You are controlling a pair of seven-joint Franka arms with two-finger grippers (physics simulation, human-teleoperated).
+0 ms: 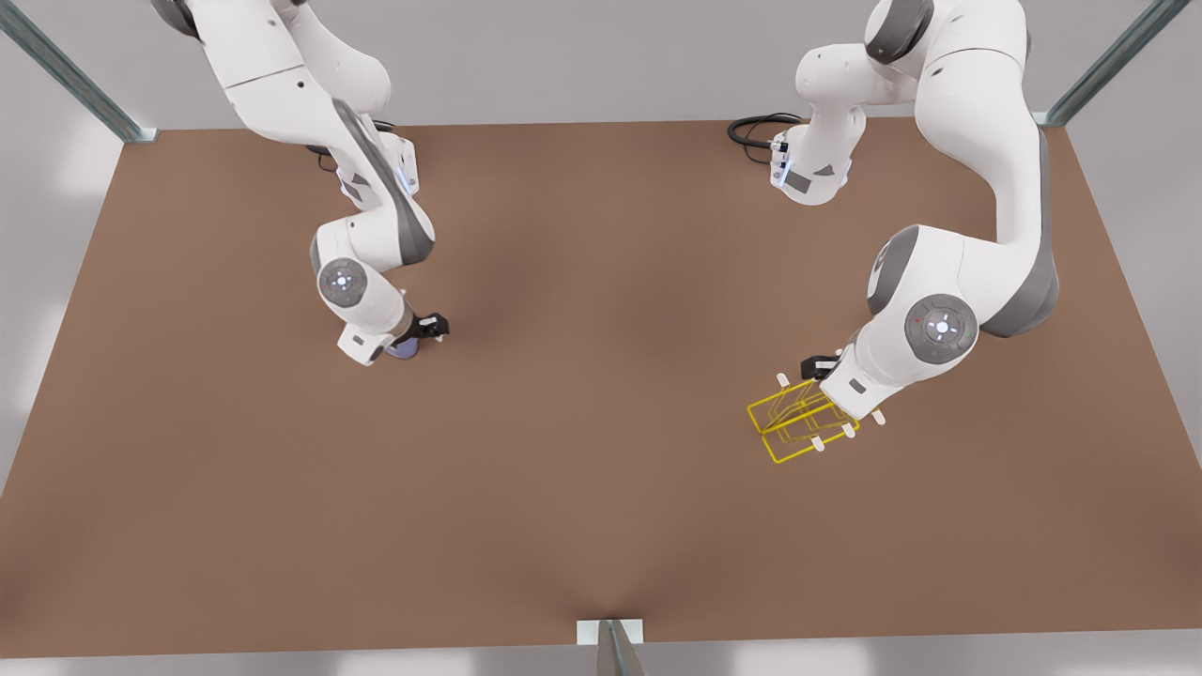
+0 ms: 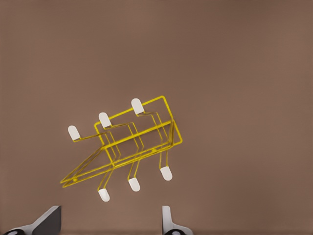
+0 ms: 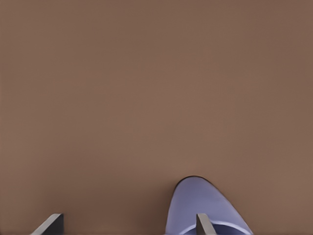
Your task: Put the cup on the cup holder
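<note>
Brown tabletop is spanned by two white arms; no other clutter is seen on it

Yellow wire cup holder is placed toward the front view's right, partly overlapped by the wrist of the arm above it. Left gripper is hung over the rack with fingers spread apart and nothing between them; this arm is judged to be waiting

Lavender cup is located toward the front view's left, well apart from the holder, tucked under the other arm's hand. Right gripper is set at the cup, fingers apart: one finger is seen across the cup's wall, the other is well clear beside it. No clamp is made yet

Step in hand is judged to be the grasp on the cup. For a clean pick, one finger is best put inside the rim and one outside, the wall squeezed squarely, then a straight lift before any traverse. A mouth-down tilt will be needed so a white-capped prong can be entered

Hidden: cup rim and base are cut off in the right wrist view, so whether it is upright or lying cannot be told. Most of the cup is covered by the hand in the front view. Exact finger-to-wall contact cannot be confirmed
</note>
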